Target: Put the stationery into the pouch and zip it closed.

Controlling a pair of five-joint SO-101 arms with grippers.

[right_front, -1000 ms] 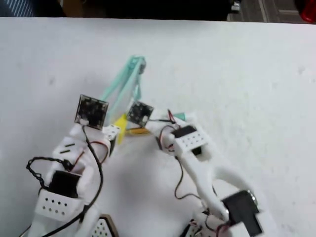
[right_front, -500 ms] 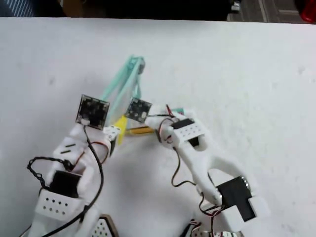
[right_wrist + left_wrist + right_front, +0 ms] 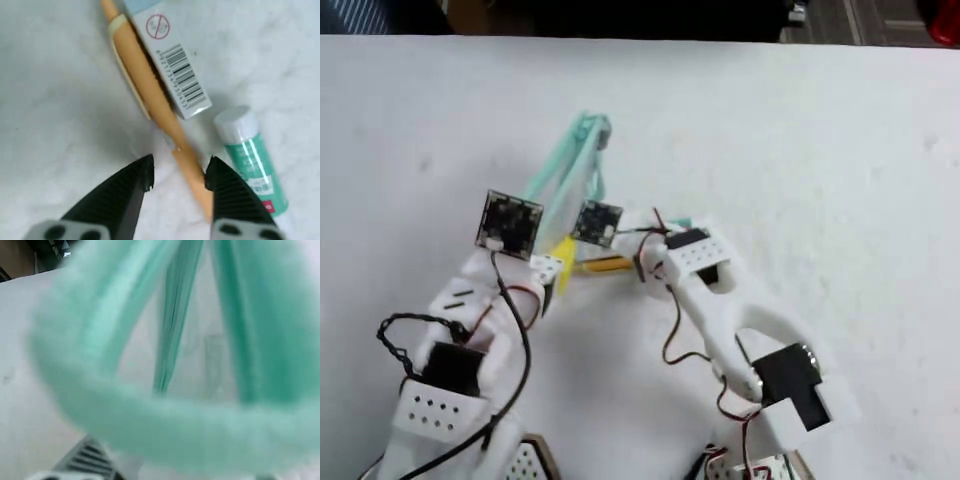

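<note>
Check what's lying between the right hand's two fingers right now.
The orange pen: in the right wrist view, one end of it lies on the table in the gap between the open right hand's fingers.

The pouch (image 3: 170,425) looked like soft mint cloth along its edging, with a clouded, see-through plastic panel between the bands. The pen (image 3: 150,95) had a smooth, matt orange plastic barrel and a cream plastic clip. The small box (image 3: 172,62) showed a lightly glossy printed card face. The glue stick (image 3: 250,155) was shiny plastic with a white cap. The right gripper's (image 3: 178,170) fingers (image 3: 120,200) were matt black plastic, faintly ridged. The table (image 3: 50,100) was smooth, matt and white-marbled.
</note>
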